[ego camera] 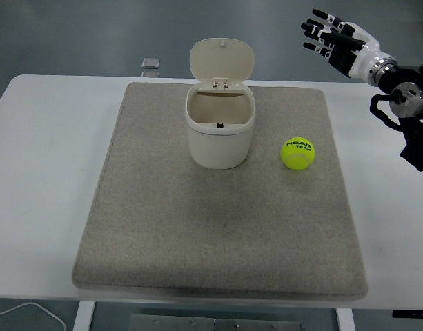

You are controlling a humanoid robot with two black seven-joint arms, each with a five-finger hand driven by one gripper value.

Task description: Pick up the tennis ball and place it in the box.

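Note:
A yellow-green tennis ball (298, 154) lies on the grey mat (218, 227), right of the box. The box (220, 127) is a cream bin with its hinged lid standing open at the back; its inside looks empty. My right hand (328, 38) is raised at the top right, well above and behind the ball, fingers spread and holding nothing. The right arm (408, 103) comes in from the right edge. No left arm shows.
The mat covers most of the white table (45, 172). A small dark square object (150, 63) lies at the table's far edge, left of the box. A white cable (25, 314) shows at the bottom left below the table.

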